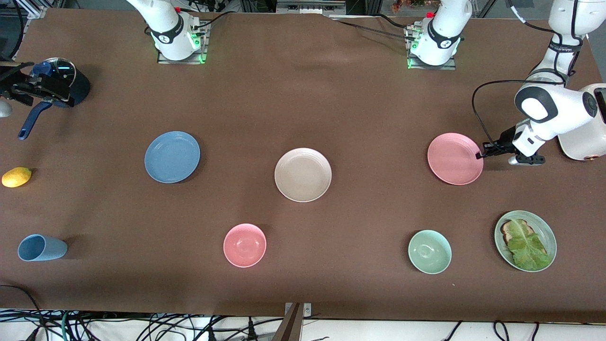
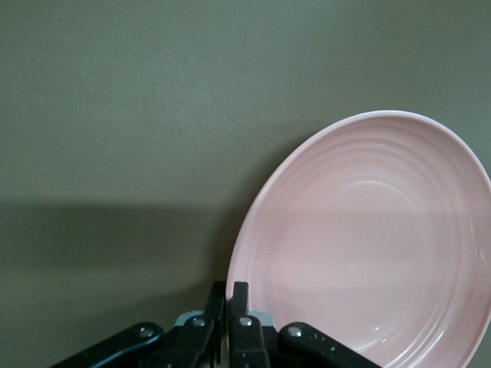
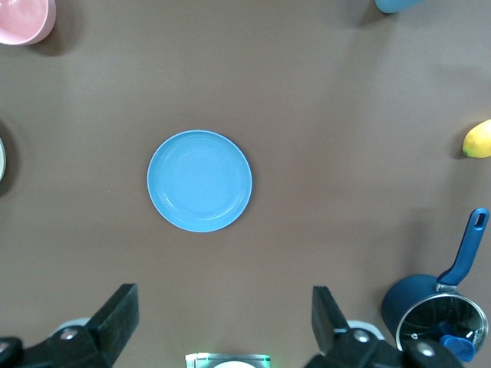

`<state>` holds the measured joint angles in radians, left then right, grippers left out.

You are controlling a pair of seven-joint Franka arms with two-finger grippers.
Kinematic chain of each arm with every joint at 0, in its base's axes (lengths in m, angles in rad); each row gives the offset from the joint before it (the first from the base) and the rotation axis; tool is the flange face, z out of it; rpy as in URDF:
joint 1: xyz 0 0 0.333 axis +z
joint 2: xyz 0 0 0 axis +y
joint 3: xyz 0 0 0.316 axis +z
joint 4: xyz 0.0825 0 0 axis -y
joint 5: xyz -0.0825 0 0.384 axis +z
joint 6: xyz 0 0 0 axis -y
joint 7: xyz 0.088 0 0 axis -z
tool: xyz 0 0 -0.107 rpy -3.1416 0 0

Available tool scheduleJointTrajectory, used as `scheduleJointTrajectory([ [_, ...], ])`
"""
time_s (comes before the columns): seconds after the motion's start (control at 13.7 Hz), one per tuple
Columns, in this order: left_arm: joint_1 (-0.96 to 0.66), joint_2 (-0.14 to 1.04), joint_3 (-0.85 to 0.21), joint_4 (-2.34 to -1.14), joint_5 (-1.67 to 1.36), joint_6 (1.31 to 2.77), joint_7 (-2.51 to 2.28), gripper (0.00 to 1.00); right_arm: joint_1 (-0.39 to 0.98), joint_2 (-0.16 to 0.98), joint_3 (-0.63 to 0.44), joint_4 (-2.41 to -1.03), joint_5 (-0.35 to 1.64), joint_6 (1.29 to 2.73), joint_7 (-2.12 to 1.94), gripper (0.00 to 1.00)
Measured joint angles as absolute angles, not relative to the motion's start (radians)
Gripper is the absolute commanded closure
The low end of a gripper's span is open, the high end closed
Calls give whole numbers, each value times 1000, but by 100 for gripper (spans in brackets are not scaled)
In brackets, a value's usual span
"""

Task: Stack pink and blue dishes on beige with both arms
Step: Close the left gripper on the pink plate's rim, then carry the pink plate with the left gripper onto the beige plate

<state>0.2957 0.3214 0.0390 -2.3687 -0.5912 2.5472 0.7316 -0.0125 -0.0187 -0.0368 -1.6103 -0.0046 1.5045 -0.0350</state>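
Observation:
The pink plate lies toward the left arm's end of the table. My left gripper is shut on its rim, at the edge facing that end. In the left wrist view the left gripper pinches the pink plate between its two fingers. The beige plate sits at the table's middle. The blue plate lies toward the right arm's end. My right gripper is open and empty, high over the table near its own base, looking down on the blue plate. It is at the left edge of the front view.
Nearer the camera stand a pink bowl, a pale green bowl, a green plate with toast and lettuce and a light blue cup on its side. A lemon and a blue saucepan lie at the right arm's end.

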Motion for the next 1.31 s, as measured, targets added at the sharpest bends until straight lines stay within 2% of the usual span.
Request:
scheduleJointTrajectory([
  [0.36, 298, 299, 38, -2354, -591, 2543, 732, 100, -13, -19, -37, -1610, -5, 1505, -35, 0],
  [0.73, 296, 261, 6, -2271, -473, 2462, 627, 100, -13, -19, -37, -1610, -5, 1505, -35, 0],
  [1.02, 292, 244, -87, -2263, -434, 2453, 493, 100, -13, -19, -37, -1610, -5, 1505, -35, 0],
  [1.31, 284, 231, -233, -2262, -434, 2453, 302, 100, -13, -19, -37, -1610, -5, 1505, -35, 0],
])
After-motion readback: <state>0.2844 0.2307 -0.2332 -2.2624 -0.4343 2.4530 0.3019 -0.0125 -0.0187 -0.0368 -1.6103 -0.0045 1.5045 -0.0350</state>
